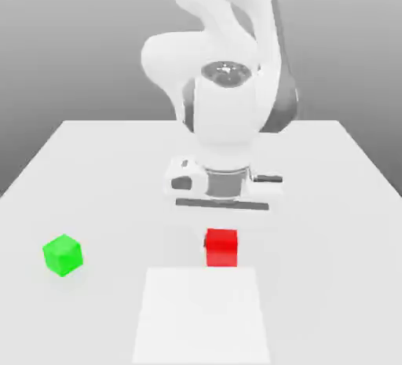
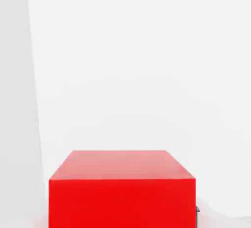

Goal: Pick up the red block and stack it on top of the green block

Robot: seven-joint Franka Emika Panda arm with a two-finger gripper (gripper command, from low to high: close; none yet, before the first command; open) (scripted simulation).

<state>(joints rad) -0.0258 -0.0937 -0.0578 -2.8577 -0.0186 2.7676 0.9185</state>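
Gripper (image 1: 221, 218) above red block (image 1: 221, 246), finger state unclear; green block (image 1: 62, 254) well apart, toward exterior view's left

Red block (image 1: 221, 246), green block (image 1: 62, 254) apart.

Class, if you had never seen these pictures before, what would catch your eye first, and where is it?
The big white robot arm dominates the middle of the exterior view, bent down over the white table. Just in front of it sits the red block, which looms large in the hand view. The green block sits apart at the exterior view's left.
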